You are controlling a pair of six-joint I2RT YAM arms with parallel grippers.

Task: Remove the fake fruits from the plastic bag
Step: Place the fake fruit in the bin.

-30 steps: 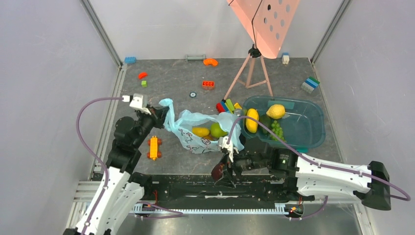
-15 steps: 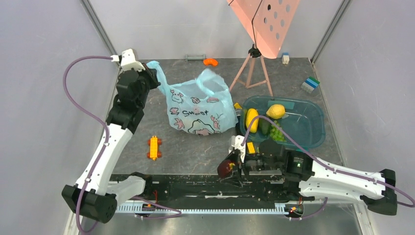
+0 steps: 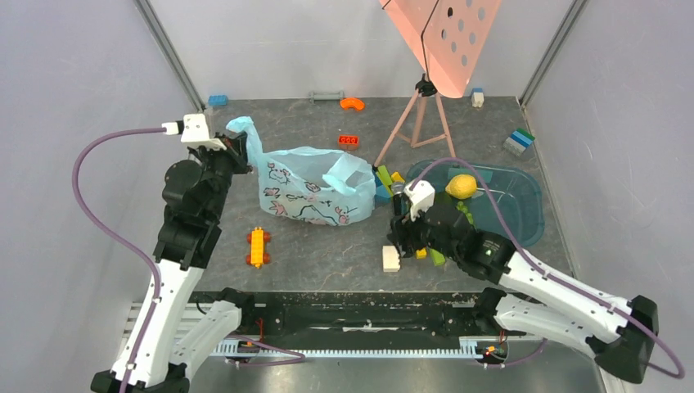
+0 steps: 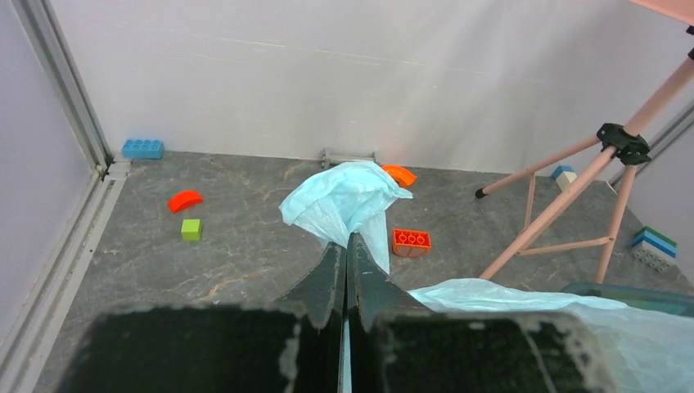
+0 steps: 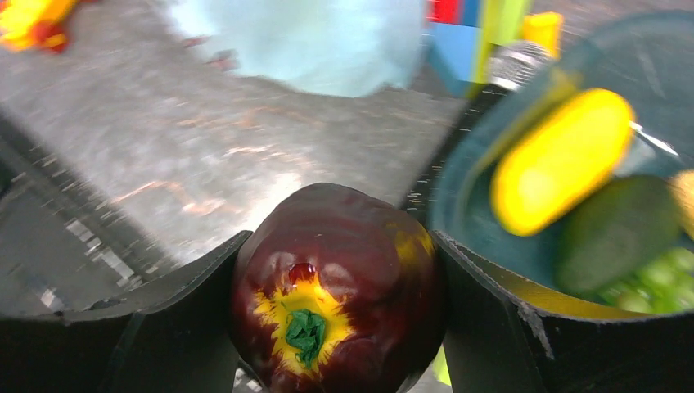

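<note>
The light blue plastic bag (image 3: 311,190) hangs from my left gripper, its mouth towards the right. My left gripper (image 3: 236,148) is shut on one loop handle (image 4: 344,196) and holds it up; the jaws are pressed together on the film (image 4: 347,246). My right gripper (image 5: 340,239) is shut on the dark maroon plum-like fruit (image 5: 335,286). It hovers beside the near left rim of the teal tub (image 3: 524,233). In the top view the right gripper (image 3: 403,232) hides the plum. No fruits show inside the bag from here.
The tub holds a lemon (image 3: 461,186), a long yellow fruit (image 5: 561,160), a dark green fruit (image 5: 622,233) and green grapes. A pink tripod (image 3: 417,123) stands behind it. A white brick (image 3: 391,258), an orange toy car (image 3: 258,246) and scattered coloured bricks lie around.
My left gripper has gone up and to the left with the handle, and the bag hangs from it. My right gripper has carried the plum from the front edge up to the tub.
</note>
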